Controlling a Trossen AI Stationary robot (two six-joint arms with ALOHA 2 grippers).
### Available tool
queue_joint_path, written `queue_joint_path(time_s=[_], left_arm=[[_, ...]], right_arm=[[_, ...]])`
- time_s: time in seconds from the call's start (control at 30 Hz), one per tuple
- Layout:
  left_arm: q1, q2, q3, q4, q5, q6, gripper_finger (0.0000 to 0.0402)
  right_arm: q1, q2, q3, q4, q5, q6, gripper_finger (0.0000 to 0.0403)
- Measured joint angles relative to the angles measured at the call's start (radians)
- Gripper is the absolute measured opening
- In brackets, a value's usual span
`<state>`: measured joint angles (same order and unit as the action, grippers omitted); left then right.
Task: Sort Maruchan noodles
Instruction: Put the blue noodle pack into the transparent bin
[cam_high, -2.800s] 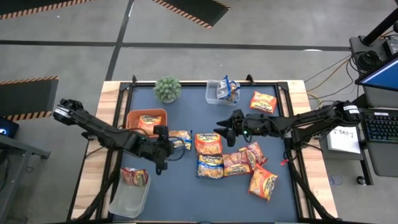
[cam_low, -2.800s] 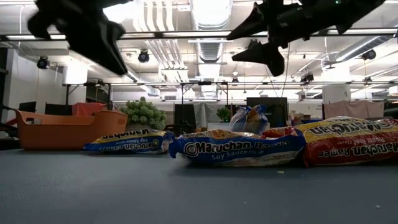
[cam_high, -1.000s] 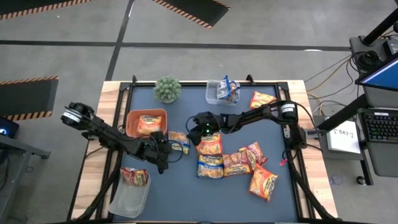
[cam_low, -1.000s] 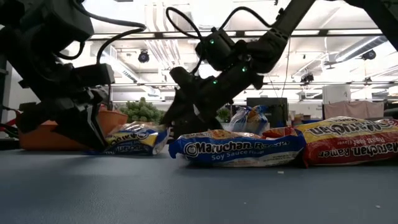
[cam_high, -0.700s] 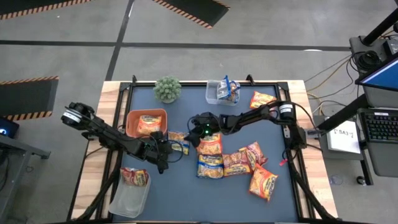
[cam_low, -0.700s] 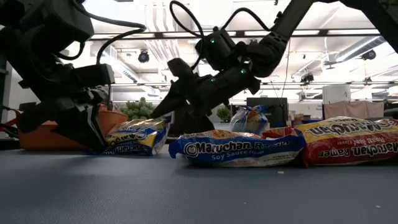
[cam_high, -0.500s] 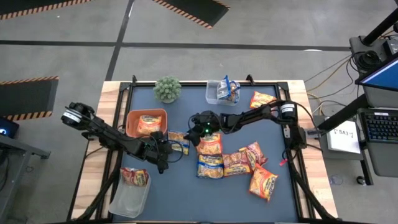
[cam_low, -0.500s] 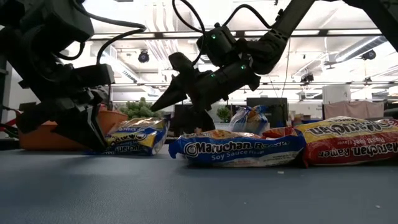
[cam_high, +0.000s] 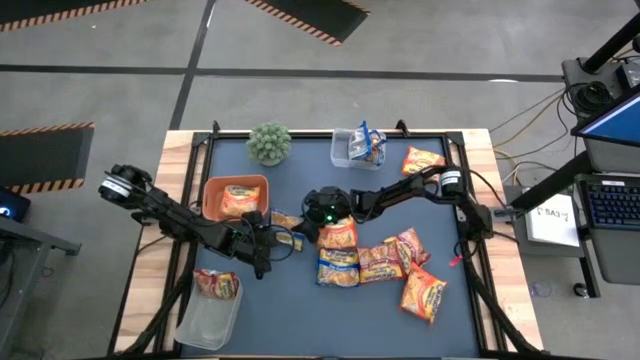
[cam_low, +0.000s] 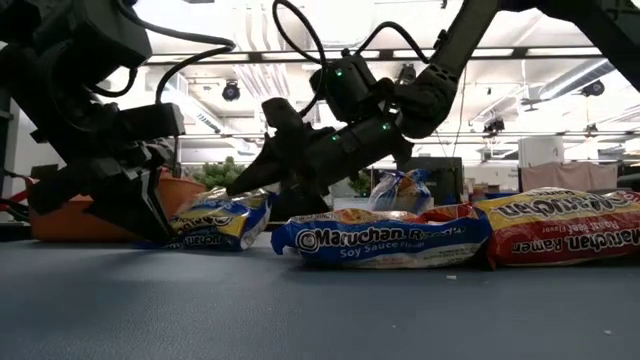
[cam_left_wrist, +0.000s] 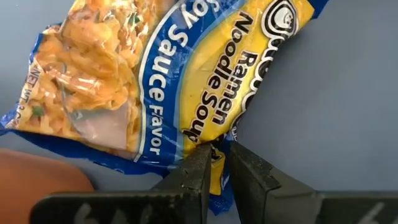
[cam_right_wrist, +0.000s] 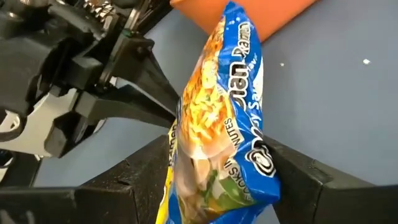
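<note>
Fingers (cam_left_wrist: 198, 171) of two arms, one blue packet (cam_left_wrist: 155, 81)

Noodle packets (cam_high: 338, 267) on table (cam_high: 300, 310)

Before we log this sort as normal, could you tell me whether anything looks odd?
Yes: both grippers are on one blue-and-yellow packet beside the orange tray. The left gripper pinches its edge while the right gripper's open jaws straddle it.

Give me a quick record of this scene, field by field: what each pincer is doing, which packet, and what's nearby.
left pincer: shut on the edge of the blue-and-yellow packet
right pincer: fingers either side of the same packet, not clamped
packet position: on the mat beside the orange tray
other packets: cluster right of centre
</note>
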<state>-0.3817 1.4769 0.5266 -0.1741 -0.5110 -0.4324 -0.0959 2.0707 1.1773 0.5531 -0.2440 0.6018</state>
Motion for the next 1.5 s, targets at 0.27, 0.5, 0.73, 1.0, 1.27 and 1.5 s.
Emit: queue_joint_path(time_s=[0.27,0.5,0.73,1.0,1.27,1.5], left_arm=[[0.0,0.0,0.0,0.008,0.0,0.0,0.0039],[-0.003,-0.014,0.0,0.008,0.004,0.001,0.0039],[-0.032,-0.14,0.0,-0.03,-0.001,0.031,0.0039],[-0.04,-0.376,0.0,-0.114,-0.005,0.11,0.0039],[-0.04,-0.571,0.001,0.035,-0.114,0.391,0.0039],[-0.04,-0.624,0.001,0.201,-0.268,0.657,0.0039]], right_arm=[[-0.001,0.038,0.047,0.007,-0.018,0.001,0.0162],[-0.001,0.035,0.047,0.006,-0.029,0.001,0.0095],[0.0,0.011,0.047,-0.031,-0.053,0.002,0.0101],[-0.002,-0.082,0.046,-0.128,-0.051,-0.043,0.0092],[-0.024,-0.263,0.046,-0.361,-0.047,-0.091,0.0093],[-0.111,-0.42,0.159,-0.718,-0.023,-0.091,0.0093]])
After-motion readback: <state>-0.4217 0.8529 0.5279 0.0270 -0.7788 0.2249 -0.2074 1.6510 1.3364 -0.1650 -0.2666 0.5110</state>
